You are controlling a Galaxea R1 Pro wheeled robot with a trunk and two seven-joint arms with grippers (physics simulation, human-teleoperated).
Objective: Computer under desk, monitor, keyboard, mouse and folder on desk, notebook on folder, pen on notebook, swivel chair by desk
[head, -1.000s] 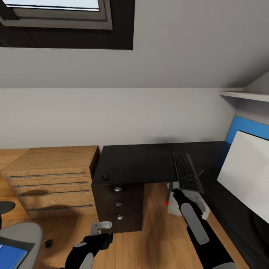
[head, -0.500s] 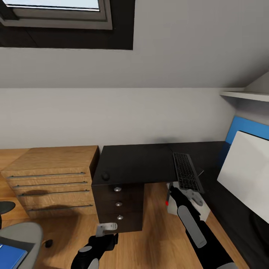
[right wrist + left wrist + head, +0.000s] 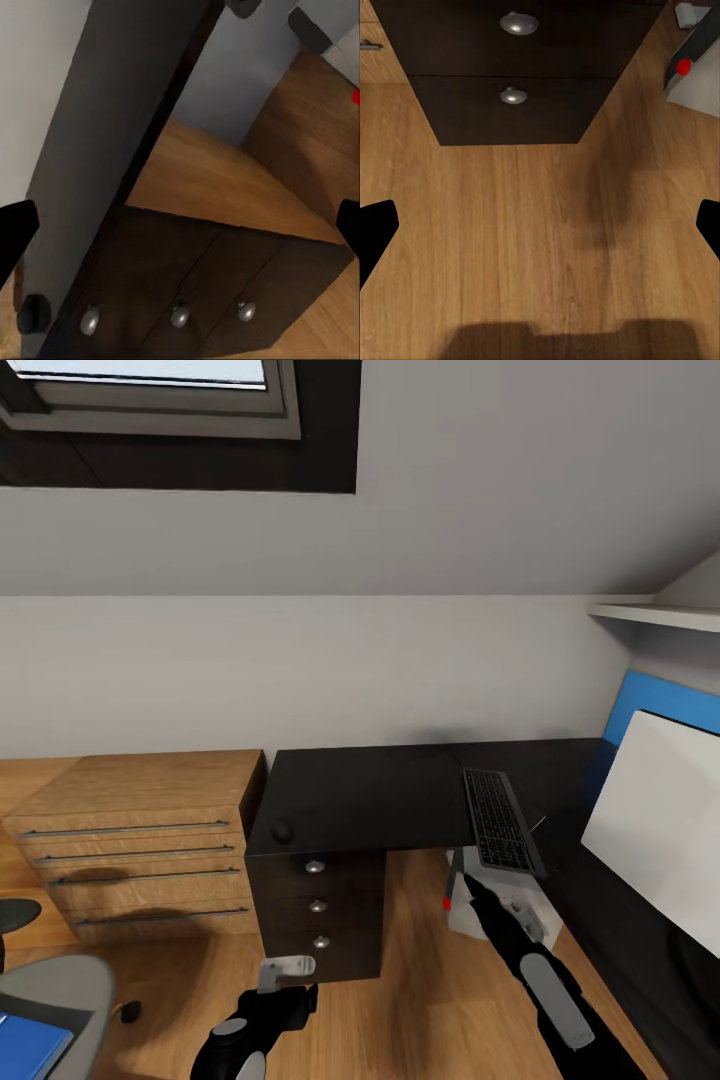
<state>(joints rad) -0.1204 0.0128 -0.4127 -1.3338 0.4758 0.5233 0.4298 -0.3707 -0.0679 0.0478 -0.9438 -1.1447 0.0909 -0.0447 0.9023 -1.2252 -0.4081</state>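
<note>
at the far left, the grey seat of the swivel chair (image 3: 50, 1000) carries the blue folder (image 3: 28, 1045); beside it a light wood chest of drawers (image 3: 140, 840) stands against the wall; the left tool (image 3: 285, 968) hangs low over the plank floor before the drawer unit, fingers spread wide in the left wrist view; the black desk (image 3: 370, 795) holds the mouse (image 3: 283, 830) near its left corner, then the keyboard (image 3: 498, 820); the right tool (image 3: 525, 910) sits below the keyboard's near end, by the computer (image 3: 470, 910), fingers spread; the monitor (image 3: 665, 830) stands at far right.
</note>
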